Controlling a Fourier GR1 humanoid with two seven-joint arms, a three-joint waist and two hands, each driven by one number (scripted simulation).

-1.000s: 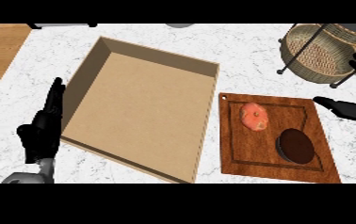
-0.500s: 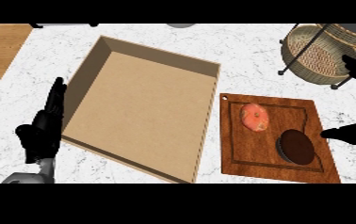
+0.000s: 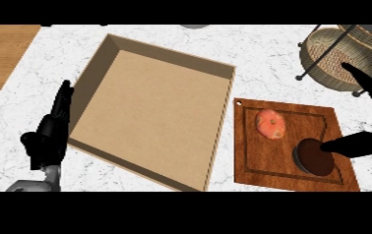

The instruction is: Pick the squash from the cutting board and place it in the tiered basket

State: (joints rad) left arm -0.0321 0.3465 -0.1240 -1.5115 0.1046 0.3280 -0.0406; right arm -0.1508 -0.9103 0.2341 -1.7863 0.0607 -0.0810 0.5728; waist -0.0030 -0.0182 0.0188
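Note:
The squash (image 3: 271, 124), a small orange-pink lump, lies on the upper part of the brown wooden cutting board (image 3: 265, 166) at the right. The wire tiered basket (image 3: 335, 56) with a woven bowl stands at the far right, behind the board. My right hand (image 3: 350, 146) comes in from the right edge, open and spread: one black finger reaches over the board's right side to a dark round disc (image 3: 315, 158), another finger (image 3: 359, 77) shows in front of the basket. It is apart from the squash. My left hand (image 3: 49, 132) rests open at the lower left.
A large shallow tan box (image 3: 156, 112) with raised walls fills the counter's middle, between my left hand and the board. A strip of wooden surface (image 3: 15, 46) lies at the far left edge of the white marble counter (image 3: 262, 51).
My right hand has come further into view from the right edge; its lower finger now stretches left over the board to the dark disc. Squash, board and left hand have not moved.

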